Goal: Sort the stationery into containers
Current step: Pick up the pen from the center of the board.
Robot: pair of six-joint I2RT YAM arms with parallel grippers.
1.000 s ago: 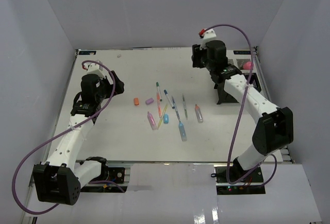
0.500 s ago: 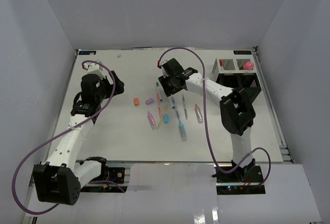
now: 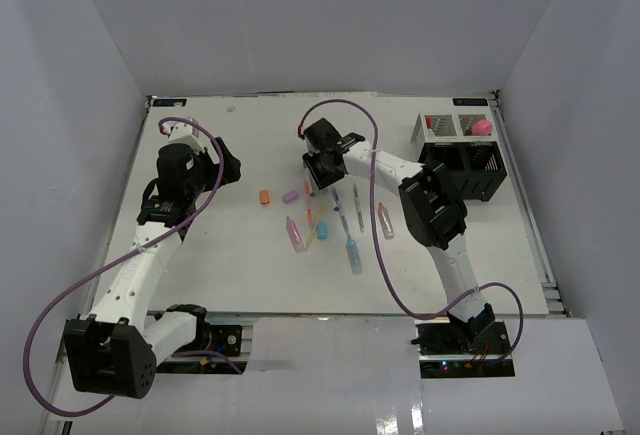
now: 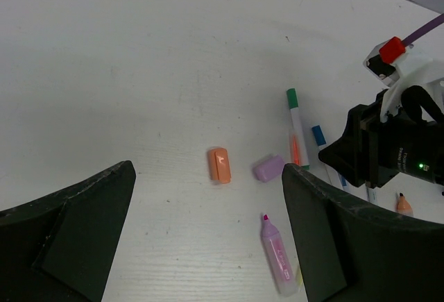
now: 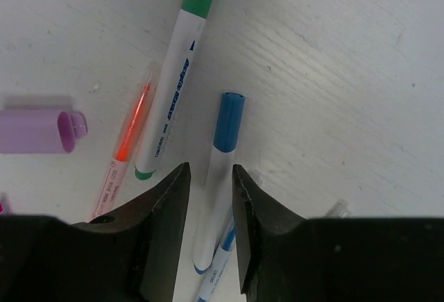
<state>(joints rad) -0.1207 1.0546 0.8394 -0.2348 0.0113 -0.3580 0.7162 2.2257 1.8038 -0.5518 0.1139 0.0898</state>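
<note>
- Nearest the arm bases, on the white table (image 3: 220, 275), a light-blue marker (image 3: 353, 253) lies at the near end of the scattered stationery; a pink marker (image 4: 276, 255) lies to its left and a clear pen with an orange end (image 3: 385, 220) to its right
- farther back, an orange marker cap and a purple stub (image 4: 268, 168) lie side by side without touching, left of the pens
- the left gripper (image 3: 230, 166) hangs over bare table, left of those two and well apart from them; its fingers (image 4: 69, 239) stand wide apart with nothing between them
- the right gripper (image 5: 210, 180) is down at the far end of the pens; its fingers (image 5: 166, 212) are close together, one on each side of the blue-capped pen (image 5: 223, 135), which lies flat on the table; a sliver of table shows beside the barrel; whether the pads pinch it I cannot tell
- a green-capped pen (image 5: 177, 80) and a thin orange-inked pen (image 5: 128, 132) lie just beside it, to the left in the wrist view
- at the far right stands the black organizer (image 3: 492, 187); joined behind it are the white mesh compartments (image 3: 440, 127); the rightmost one holds a round pink object (image 3: 482, 127)
</note>
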